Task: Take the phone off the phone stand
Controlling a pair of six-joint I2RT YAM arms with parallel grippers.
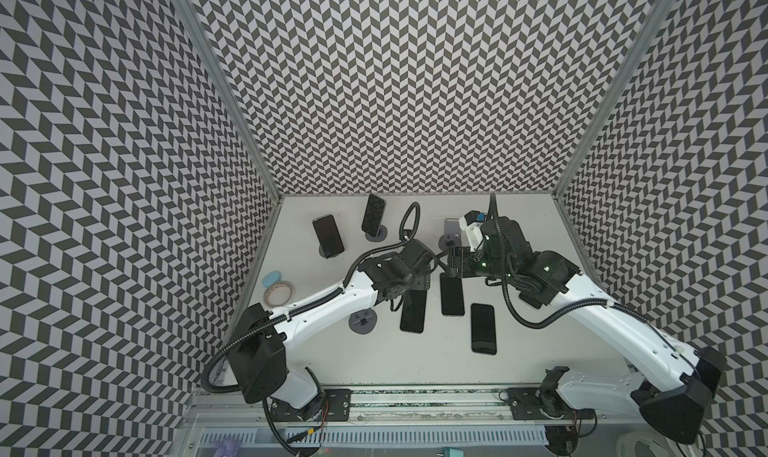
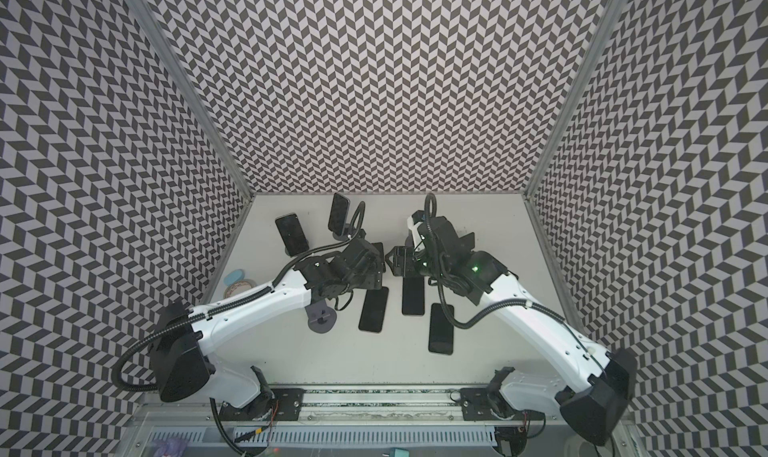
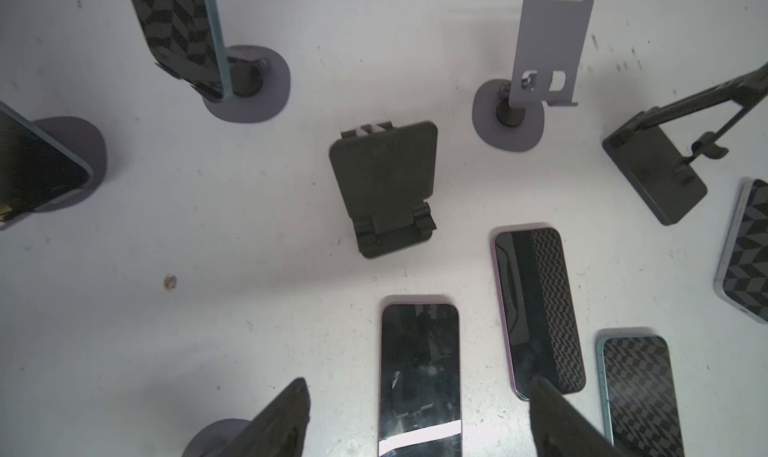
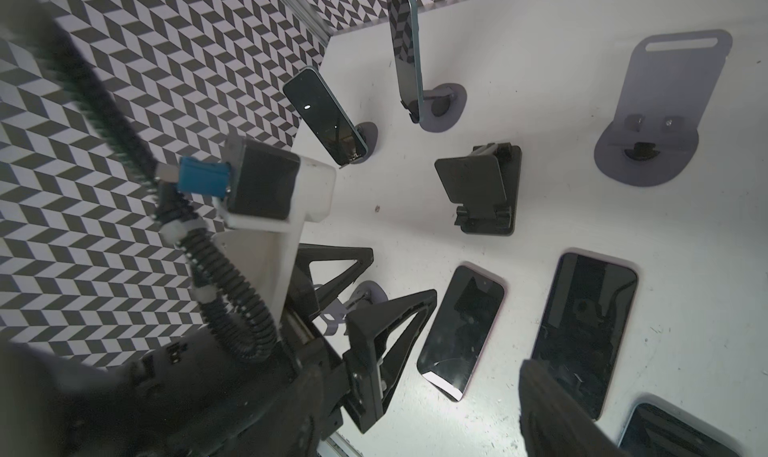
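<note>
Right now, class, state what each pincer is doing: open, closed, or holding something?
Left pincer: open, holding nothing.
Right pincer: open, nothing seen in it.

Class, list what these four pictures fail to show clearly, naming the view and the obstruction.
- Black folding stand: mostly hidden under the left arm in both top views.
- Right gripper: right wrist view shows both fingers wide apart, one hard to make out against the left arm.
- Propped phone: cut off by the left wrist view's edge.
</note>
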